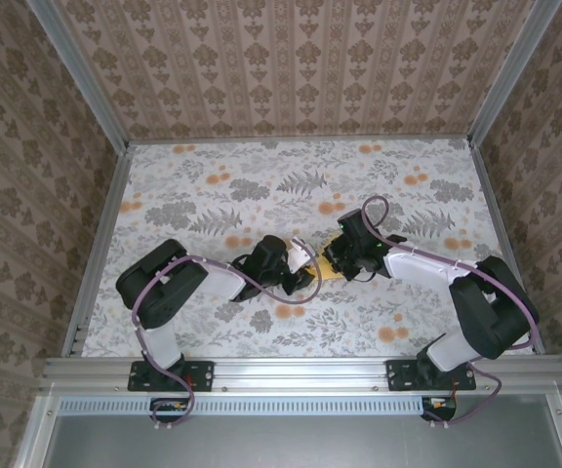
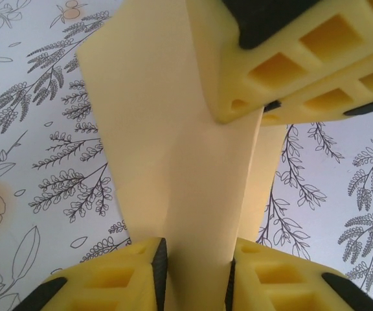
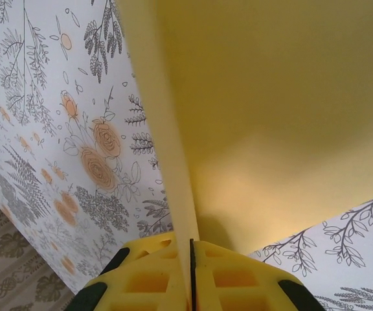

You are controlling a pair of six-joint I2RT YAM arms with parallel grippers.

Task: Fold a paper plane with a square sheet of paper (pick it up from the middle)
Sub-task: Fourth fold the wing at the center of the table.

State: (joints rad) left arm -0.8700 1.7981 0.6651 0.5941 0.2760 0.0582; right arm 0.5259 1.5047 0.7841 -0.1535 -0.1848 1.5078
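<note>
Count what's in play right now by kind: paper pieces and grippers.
pale-yellow paper sheet, partly folded and held up off the table: 1
grippers: 2 (left gripper, right gripper)
Total: 3

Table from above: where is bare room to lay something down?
Free: the far strip of the table between the back wall and the left hand and right hand; a smaller patch before the near rail. Crowded: the middle, where both meet at the sheet of paper.
</note>
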